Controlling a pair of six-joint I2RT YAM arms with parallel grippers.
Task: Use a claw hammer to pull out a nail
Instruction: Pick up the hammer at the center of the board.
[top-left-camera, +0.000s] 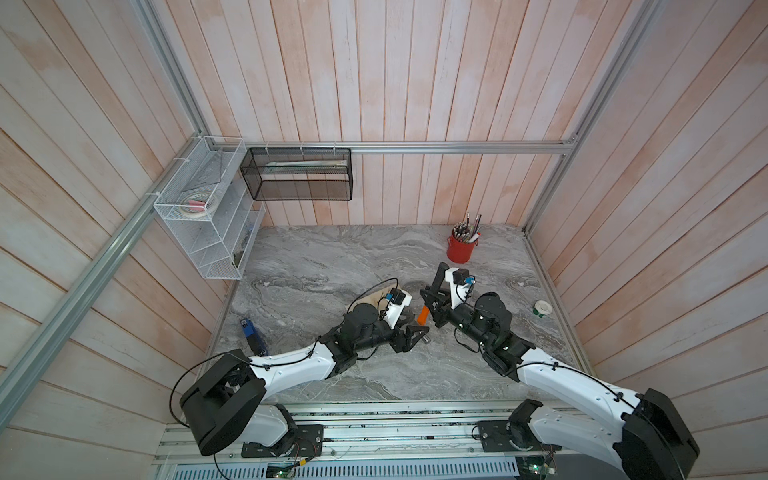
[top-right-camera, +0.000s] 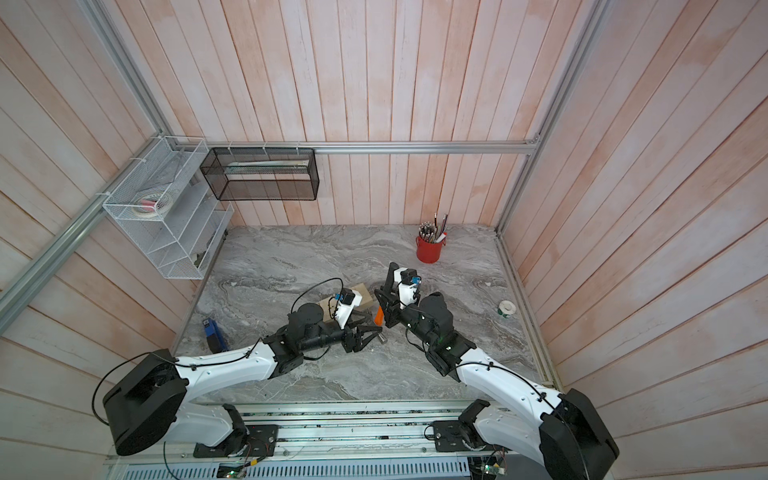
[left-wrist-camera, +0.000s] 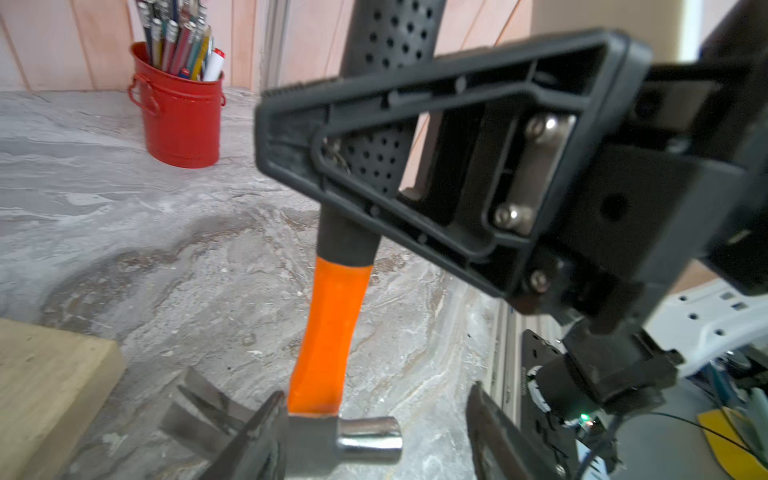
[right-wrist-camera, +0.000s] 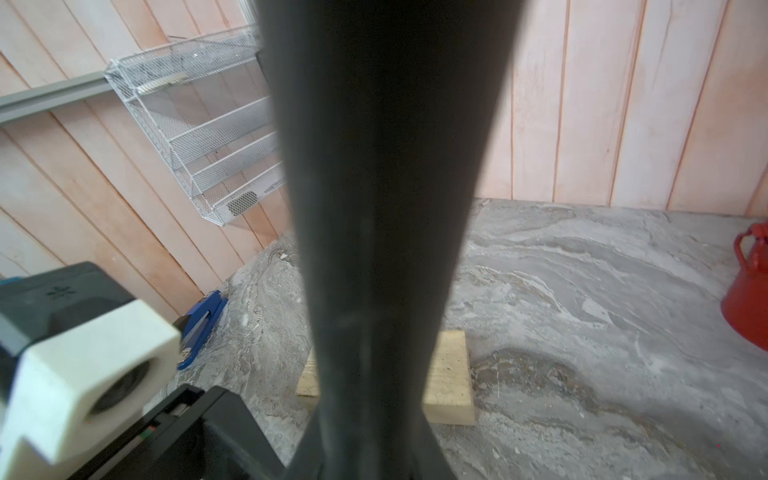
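Observation:
The claw hammer (top-left-camera: 422, 315) is held nearly upright with its silver head (left-wrist-camera: 365, 436) down over the marble table and its orange shaft (left-wrist-camera: 328, 340) above. My right gripper (top-left-camera: 436, 308) is shut on the black handle (right-wrist-camera: 382, 208), which fills the right wrist view. My left gripper (left-wrist-camera: 376, 395) is open around the head. One finger (left-wrist-camera: 266, 432) is in front of the claw side, and the opposite finger (left-wrist-camera: 490, 428) stands apart from the striking face. A pale wooden block (top-right-camera: 361, 293) lies just behind the left wrist. The nail does not show in any view.
A red bucket of pens (top-left-camera: 460, 249) stands at the back right. A roll of tape (top-left-camera: 542, 309) lies by the right wall and a blue stapler (top-left-camera: 249, 328) by the left edge. A white wire rack (top-left-camera: 203, 216) and a black mesh basket (top-left-camera: 299, 174) hang on the walls.

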